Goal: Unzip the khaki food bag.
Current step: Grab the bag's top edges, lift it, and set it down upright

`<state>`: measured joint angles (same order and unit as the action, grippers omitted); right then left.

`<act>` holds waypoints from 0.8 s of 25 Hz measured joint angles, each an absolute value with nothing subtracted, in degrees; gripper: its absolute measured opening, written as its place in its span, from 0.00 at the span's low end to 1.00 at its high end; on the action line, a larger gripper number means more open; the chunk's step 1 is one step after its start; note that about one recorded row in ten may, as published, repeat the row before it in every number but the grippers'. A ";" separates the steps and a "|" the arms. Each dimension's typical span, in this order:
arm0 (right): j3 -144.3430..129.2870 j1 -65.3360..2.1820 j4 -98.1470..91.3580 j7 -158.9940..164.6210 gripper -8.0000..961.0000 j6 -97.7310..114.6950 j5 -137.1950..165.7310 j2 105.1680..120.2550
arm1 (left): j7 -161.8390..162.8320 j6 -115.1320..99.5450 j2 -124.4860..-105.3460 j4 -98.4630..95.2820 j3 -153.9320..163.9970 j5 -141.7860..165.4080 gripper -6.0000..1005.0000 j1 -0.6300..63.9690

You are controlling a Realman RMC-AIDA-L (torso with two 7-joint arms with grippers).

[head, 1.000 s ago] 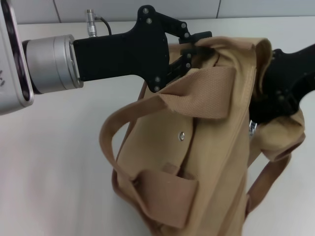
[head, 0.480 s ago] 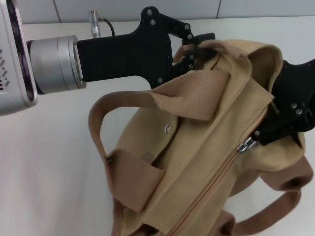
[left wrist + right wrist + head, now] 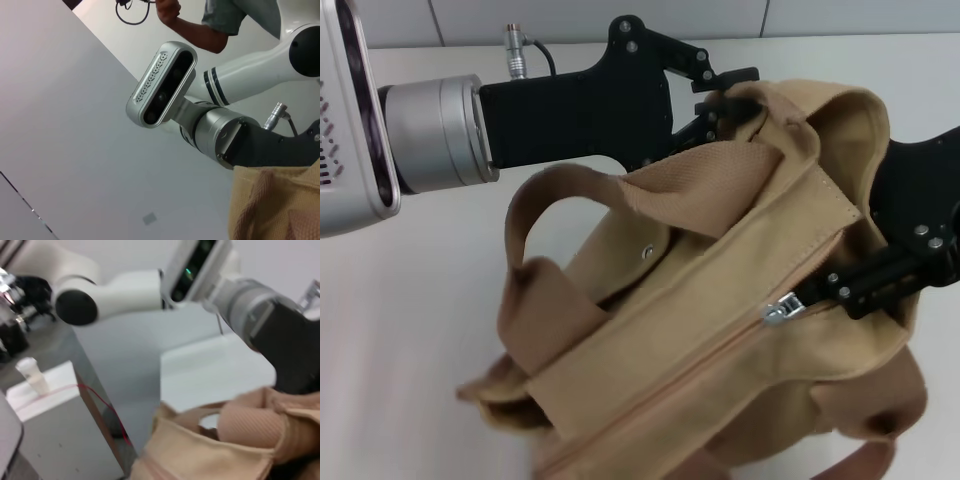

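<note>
The left gripper [image 3: 725, 95] clamps the khaki food bag [image 3: 720, 330] at its top edge, the right gripper [image 3: 820, 292] touches the zipper pull [image 3: 782, 310] (contents hidden, no writing).

White tabletop [image 3: 410, 330], bearing only the slumped khaki food bag [image 3: 720, 340] toward its right.

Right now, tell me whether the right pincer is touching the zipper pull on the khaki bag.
Touching. The head view shows the right pincer resting against the metal zipper pull of the khaki food bag, with no gap between them.
</note>
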<state>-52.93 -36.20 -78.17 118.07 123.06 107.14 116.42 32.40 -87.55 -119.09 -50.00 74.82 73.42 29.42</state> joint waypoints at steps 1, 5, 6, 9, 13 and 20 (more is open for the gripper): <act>-52.92 -36.16 -78.00 117.96 0.73 122.98 106.85 116.49 | 32.33 -87.39 -119.09 -49.93 75.04 73.19 0.11 29.44; -50.93 -34.23 -81.71 118.03 0.73 121.73 108.25 116.58 | 31.84 -85.85 -119.05 -49.92 75.86 72.07 0.11 29.40; -49.72 -33.46 -83.15 118.00 0.73 121.32 108.51 116.63 | 31.76 -85.41 -119.05 -49.92 75.88 71.94 0.11 29.29; -44.22 -31.13 -86.74 117.39 0.72 120.65 108.56 116.80 | 31.63 -84.35 -119.07 -49.92 75.95 71.87 0.11 29.12; -37.15 -28.75 -89.38 115.69 0.72 119.84 108.20 117.59 | 30.92 -82.45 -119.09 -49.92 77.06 71.15 0.11 29.00; -31.00 -23.10 -92.02 107.65 0.72 116.60 102.19 119.34 | 29.96 -78.79 -119.15 -49.97 78.82 69.05 0.11 28.74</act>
<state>-31.00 -23.10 -92.02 107.65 116.60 102.19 119.34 29.96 -78.79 -119.15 -49.97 78.82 69.05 28.74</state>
